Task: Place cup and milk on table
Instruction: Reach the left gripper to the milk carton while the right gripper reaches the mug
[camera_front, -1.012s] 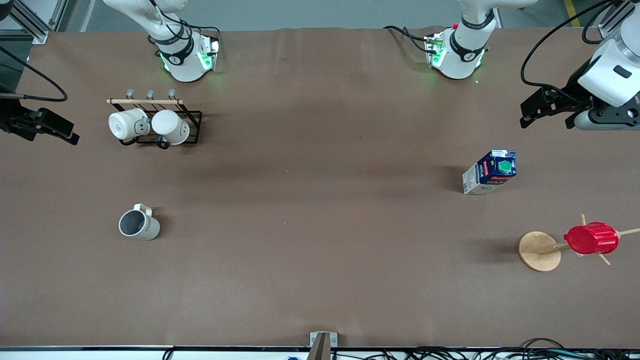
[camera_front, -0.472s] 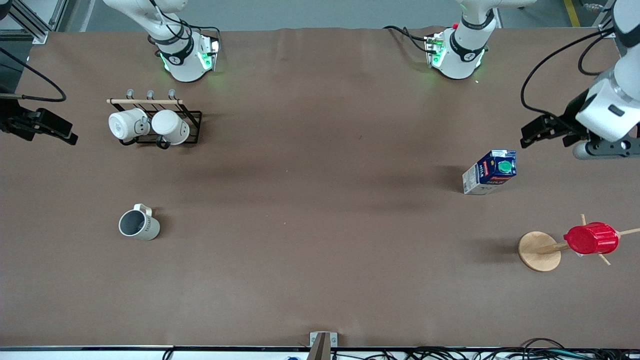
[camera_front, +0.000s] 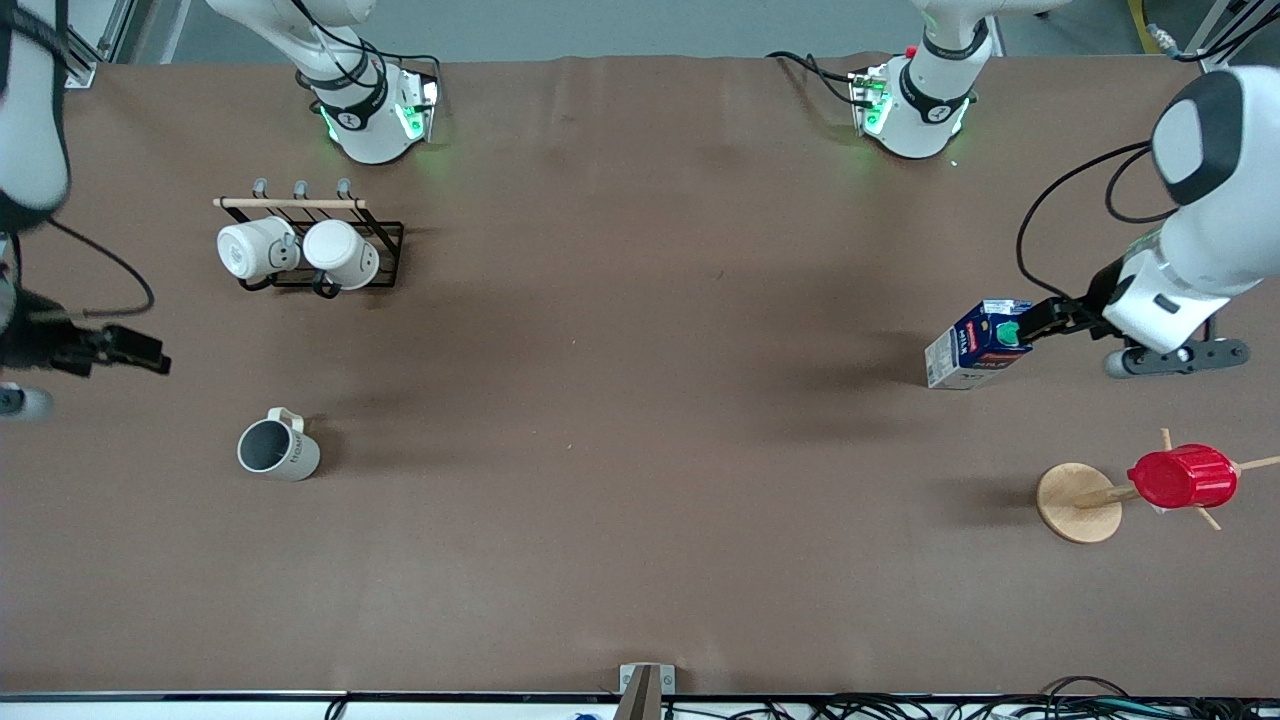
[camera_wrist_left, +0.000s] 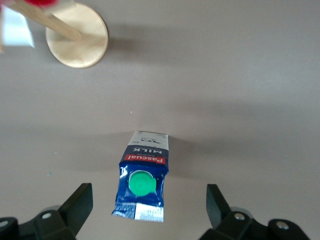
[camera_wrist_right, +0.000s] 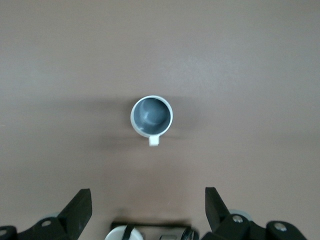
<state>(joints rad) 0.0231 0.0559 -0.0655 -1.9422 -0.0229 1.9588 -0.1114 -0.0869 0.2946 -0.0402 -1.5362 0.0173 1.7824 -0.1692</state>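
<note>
The cup (camera_front: 278, 447), off-white with a dark grey inside, stands upright on the brown table (camera_front: 640, 400) toward the right arm's end. In the right wrist view the cup (camera_wrist_right: 151, 115) is apart from my open, empty right gripper (camera_wrist_right: 148, 207). That gripper (camera_front: 140, 350) hangs high over the table at that end. The milk (camera_front: 978, 345), a blue and white carton with a green cap, stands toward the left arm's end. My left gripper (camera_front: 1030, 322) is over it, open and empty. In the left wrist view the milk (camera_wrist_left: 142, 182) shows between the fingers (camera_wrist_left: 80, 205) of the left gripper (camera_wrist_left: 148, 207).
A black wire rack with two white mugs (camera_front: 310, 250) stands farther from the front camera than the cup; its edge shows in the right wrist view (camera_wrist_right: 150, 230). A red ribbed cup (camera_front: 1180, 477) hangs on a wooden peg stand (camera_front: 1078, 502) nearer than the milk.
The left arm has swung in from the table's end and its gripper has come over the milk. The right gripper has shifted toward the cup. Cup and milk have not moved.
</note>
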